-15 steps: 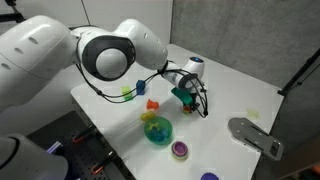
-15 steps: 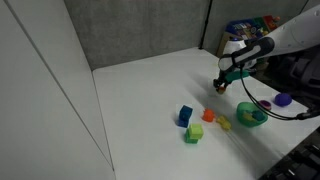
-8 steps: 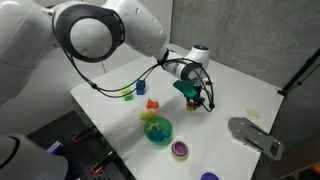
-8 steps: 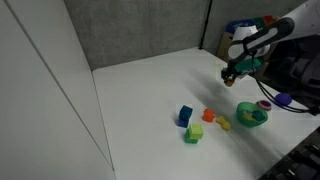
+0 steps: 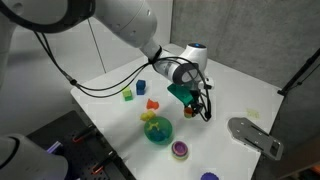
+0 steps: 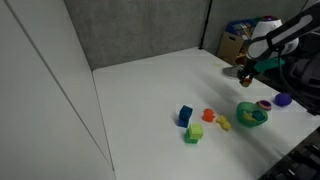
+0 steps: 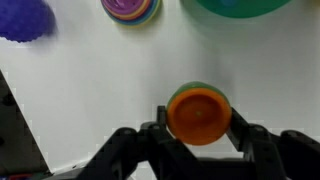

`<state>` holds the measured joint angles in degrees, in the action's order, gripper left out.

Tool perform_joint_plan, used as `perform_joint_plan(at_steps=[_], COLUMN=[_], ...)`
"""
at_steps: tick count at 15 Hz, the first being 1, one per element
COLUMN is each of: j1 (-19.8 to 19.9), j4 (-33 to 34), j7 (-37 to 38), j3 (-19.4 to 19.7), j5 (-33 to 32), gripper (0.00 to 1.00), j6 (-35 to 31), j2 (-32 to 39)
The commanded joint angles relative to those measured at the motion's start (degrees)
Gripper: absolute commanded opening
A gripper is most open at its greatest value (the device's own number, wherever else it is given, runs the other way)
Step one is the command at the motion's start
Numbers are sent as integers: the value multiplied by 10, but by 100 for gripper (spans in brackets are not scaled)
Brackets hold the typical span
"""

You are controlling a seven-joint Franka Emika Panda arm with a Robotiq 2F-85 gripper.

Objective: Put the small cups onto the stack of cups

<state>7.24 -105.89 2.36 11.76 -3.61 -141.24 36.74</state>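
Note:
My gripper [image 7: 198, 128] is shut on the small round orange cup [image 7: 198, 113] and holds it above the white table; it shows in both exterior views [image 5: 192, 106] [image 6: 244, 71]. The purple stack of cups [image 7: 130, 8] lies ahead of the jaws, apart from them, and shows in both exterior views [image 5: 180, 150] [image 6: 264, 104]. The small blue block [image 5: 141, 86] [image 6: 185, 115], green block [image 5: 128, 94] [image 6: 195, 132] and orange toy [image 5: 152, 103] [image 6: 209, 115] sit on the table away from the gripper.
A teal bowl [image 5: 158, 131] [image 6: 251, 114] [image 7: 240, 5] with coloured bits inside stands beside the stack. A second purple piece [image 7: 25, 18] [image 5: 208, 177] [image 6: 283, 99] lies near the table edge. A grey metal bracket [image 5: 252, 136] is at one table corner.
The gripper, still holding the orange cup, has risen and moved away from the loose small things toward the side with the teal bowl and purple stack. The arm's upper links swung up.

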Motion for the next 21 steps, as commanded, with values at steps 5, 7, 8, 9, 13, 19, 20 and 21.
perform_joint_plan(at_steps=[5,7,8,9,13,19,20,21], j1=[7,8,10,11,12,21,26,31], j4=[-140,-153,-155,-130,-140,-148,-150,-153], j7=[2,4,6,5,5,-2,-4,-6], j3=[39,44,43,39,39,46,45,43], j5=[-52,-53,-46,-45,-45,-49,-46,-42], gripper=[34,34,34,59,59,34,34,34], j6=[-59,-51,-43,-50,-49,-87,-91,-93], j2=[-63,-70,-77,-45,-58,-50,-51,-53])
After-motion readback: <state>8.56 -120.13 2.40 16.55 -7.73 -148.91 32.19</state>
